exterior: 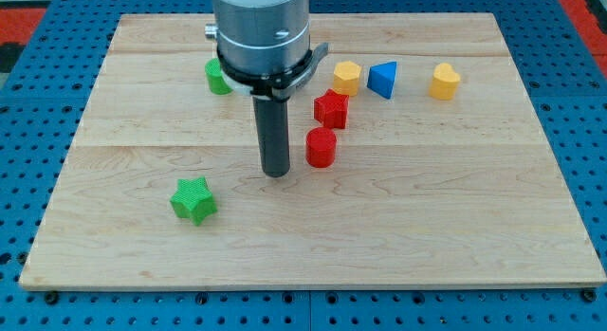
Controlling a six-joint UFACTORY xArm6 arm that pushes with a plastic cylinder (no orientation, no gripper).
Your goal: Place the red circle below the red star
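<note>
Wood board: red circle looks light & slidey, just under red star, my tip at its left; no jaws.

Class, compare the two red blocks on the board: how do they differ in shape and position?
The red circle has a round outline; the red star has a pointed one. The red circle lies nearer the view's bottom, just beneath the red star. The red circle sits closer to my tip, just to its right. Both are red.
</note>
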